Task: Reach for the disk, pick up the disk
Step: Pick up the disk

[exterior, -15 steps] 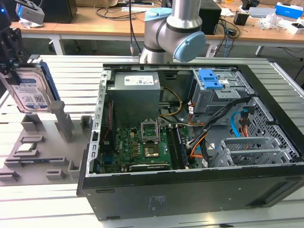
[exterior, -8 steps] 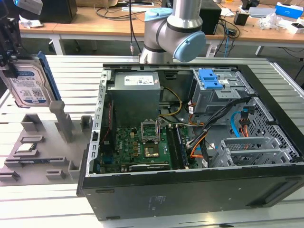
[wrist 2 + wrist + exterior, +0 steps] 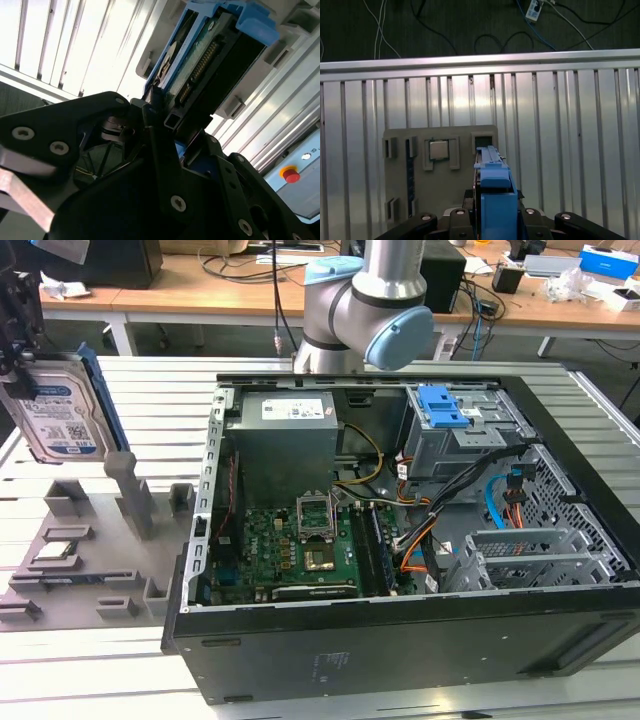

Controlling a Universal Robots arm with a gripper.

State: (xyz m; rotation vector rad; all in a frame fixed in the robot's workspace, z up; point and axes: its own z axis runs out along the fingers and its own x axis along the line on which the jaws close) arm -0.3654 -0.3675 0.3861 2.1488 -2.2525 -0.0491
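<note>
The disk [image 3: 62, 418], a silver drive with a white-and-blue label and blue side rails, hangs upright in the air at the exterior view's far left, above the grey fixture plate [image 3: 90, 575]. My gripper [image 3: 18, 335] is shut on its upper end. In the second wrist view the black fingers [image 3: 155, 150] clamp the disk [image 3: 210, 50] near its connector edge. In the first wrist view the disk's blue rail [image 3: 495, 192] stands edge-on between the gripper [image 3: 495, 222] halves, over the plate [image 3: 415, 190].
An open computer case [image 3: 400, 540] with a blue latch [image 3: 443, 405] lies to the exterior view's right of the plate. A small square chip [image 3: 55, 550] sits in a plate holder, also in the first wrist view [image 3: 439, 149]. Grey posts [image 3: 130, 490] rise below the disk.
</note>
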